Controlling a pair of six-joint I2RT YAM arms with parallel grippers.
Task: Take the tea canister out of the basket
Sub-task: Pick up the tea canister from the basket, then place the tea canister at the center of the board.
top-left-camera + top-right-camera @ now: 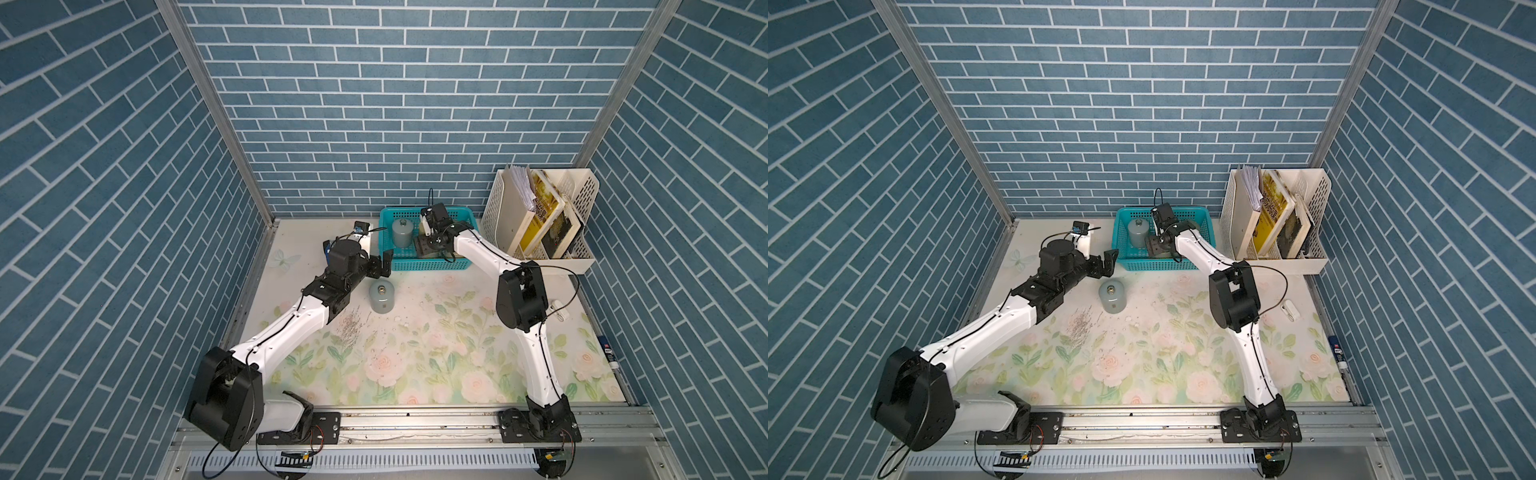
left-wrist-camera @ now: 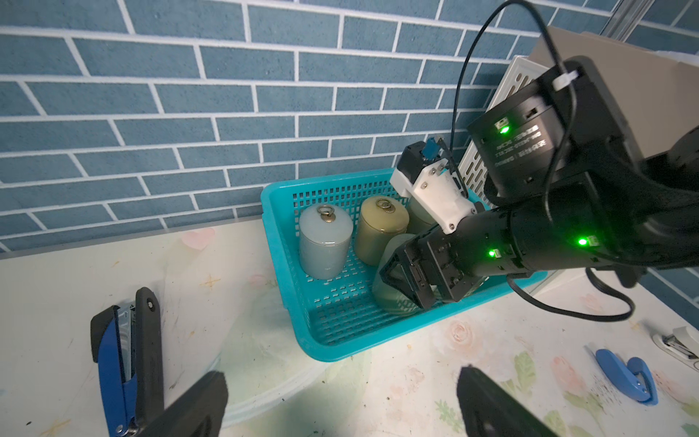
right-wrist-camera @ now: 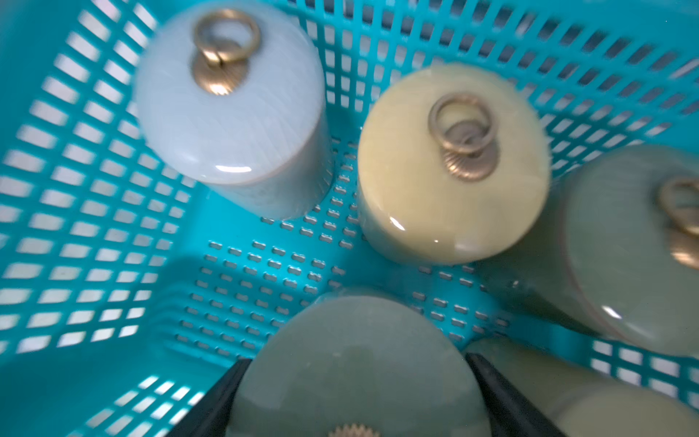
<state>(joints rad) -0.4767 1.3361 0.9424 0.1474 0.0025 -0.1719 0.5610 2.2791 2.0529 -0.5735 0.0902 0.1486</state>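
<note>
The teal basket (image 1: pixel 428 264) (image 1: pixel 1154 264) (image 2: pixel 281 272) (image 3: pixel 75 189) stands at the back of the table and holds several lidded tea canisters. My right gripper (image 3: pixel 357 359) (image 1: pixel 428 245) (image 1: pixel 1156 245) (image 2: pixel 401 280) reaches down into it, shut on a green tea canister (image 3: pixel 351 329) (image 2: pixel 386 280), one finger on each side of the lid. A pale grey canister (image 1: pixel 402 232) (image 2: pixel 325 242) (image 3: pixel 227 113), a yellow one (image 2: pixel 382 227) (image 3: pixel 450 170) and another green one (image 3: pixel 635 246) stand beside it. My left gripper (image 2: pixel 340 382) (image 1: pixel 384 262) (image 1: pixel 1106 262) hangs open and empty off the basket's front left corner.
Another pale canister (image 1: pixel 381 297) (image 1: pixel 1112 296) stands on the floral table in front of the basket. A white file rack (image 1: pixel 540 216) with books is at the back right. A blue stapler (image 2: pixel 121 359), a blue staple remover (image 2: pixel 624 374) and a small white stapler (image 1: pixel 559 311) lie on the table.
</note>
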